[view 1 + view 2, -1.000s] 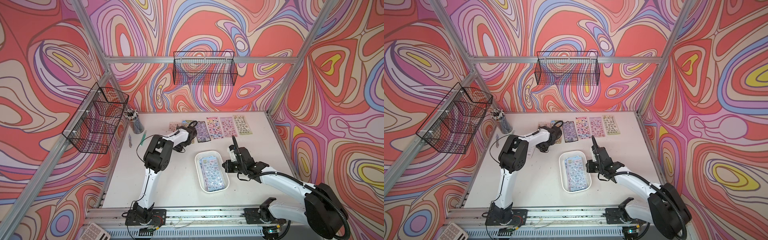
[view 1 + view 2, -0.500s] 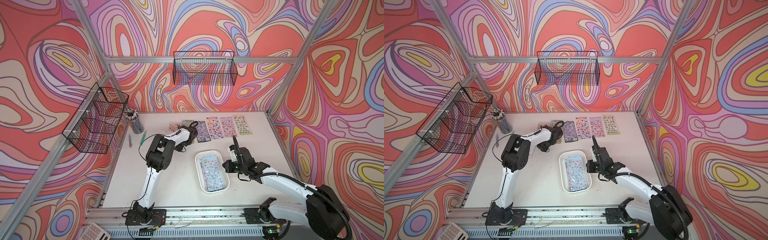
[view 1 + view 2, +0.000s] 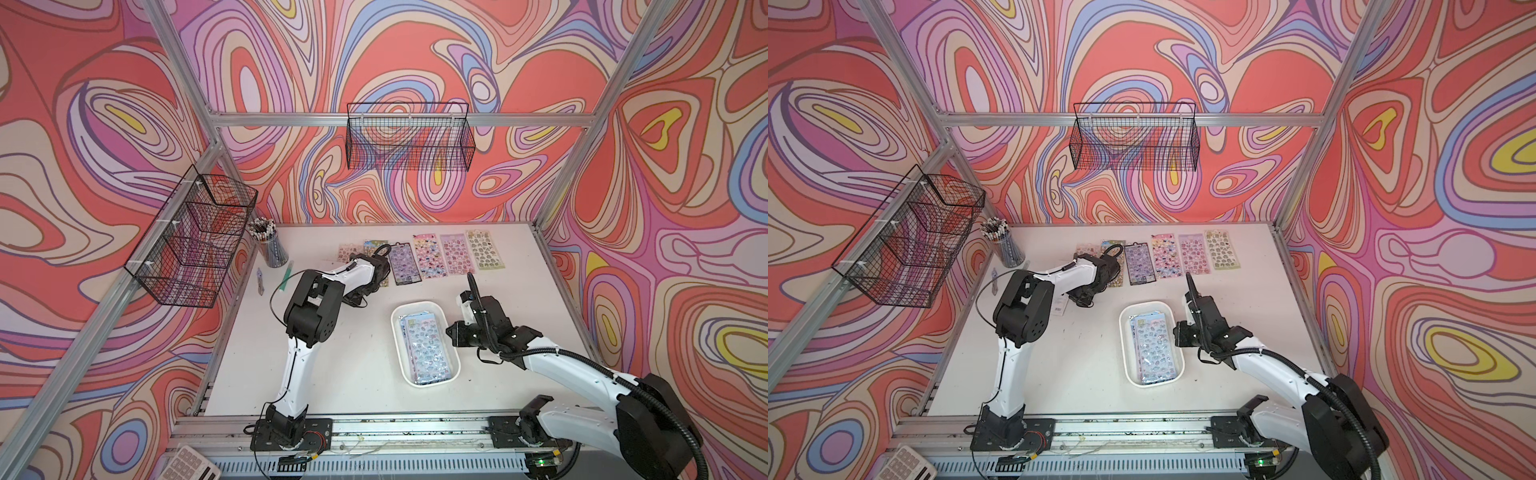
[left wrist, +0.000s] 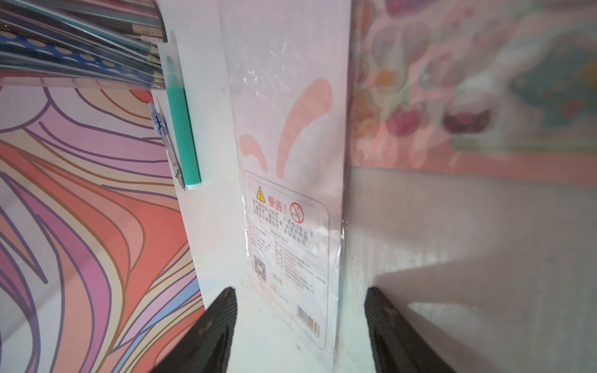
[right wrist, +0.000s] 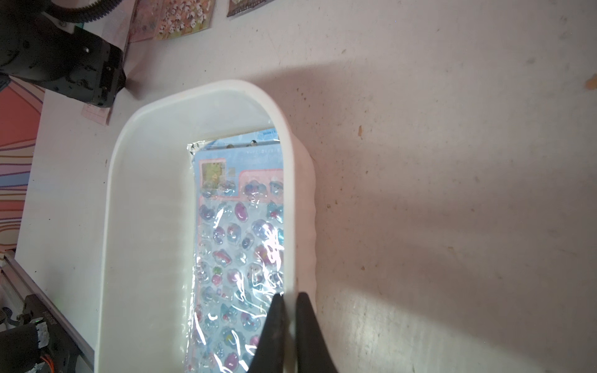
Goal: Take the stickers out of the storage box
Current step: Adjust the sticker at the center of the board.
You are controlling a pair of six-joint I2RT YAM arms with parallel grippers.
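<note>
The white storage box (image 3: 395, 332) (image 3: 1124, 340) lies at mid table, and in it lie stickers (image 3: 426, 347) (image 3: 1152, 349) (image 5: 239, 226), a blue sheet on top. My right gripper (image 5: 290, 295) (image 3: 451, 332) is shut on the box's right rim (image 5: 292, 210). Several sticker sheets (image 3: 428, 255) (image 3: 1165, 255) lie in a row at the back. My left gripper (image 4: 301, 290) (image 3: 1084, 297) is open low over a sheet lying face down (image 4: 287, 210) (image 3: 1061, 305), left of that row, with nothing between its fingers.
A green pen (image 4: 182, 129) (image 3: 286, 276) and a compass (image 4: 164, 135) lie near the left wall by a cup of pencils (image 3: 268, 245). Black wire baskets hang on the back wall (image 3: 409, 137) and the left wall (image 3: 195, 237). A calculator (image 3: 191, 465) sits off the front edge.
The left arm has shifted only slightly over the face-down sheet. The right gripper stays shut on the box rim.
</note>
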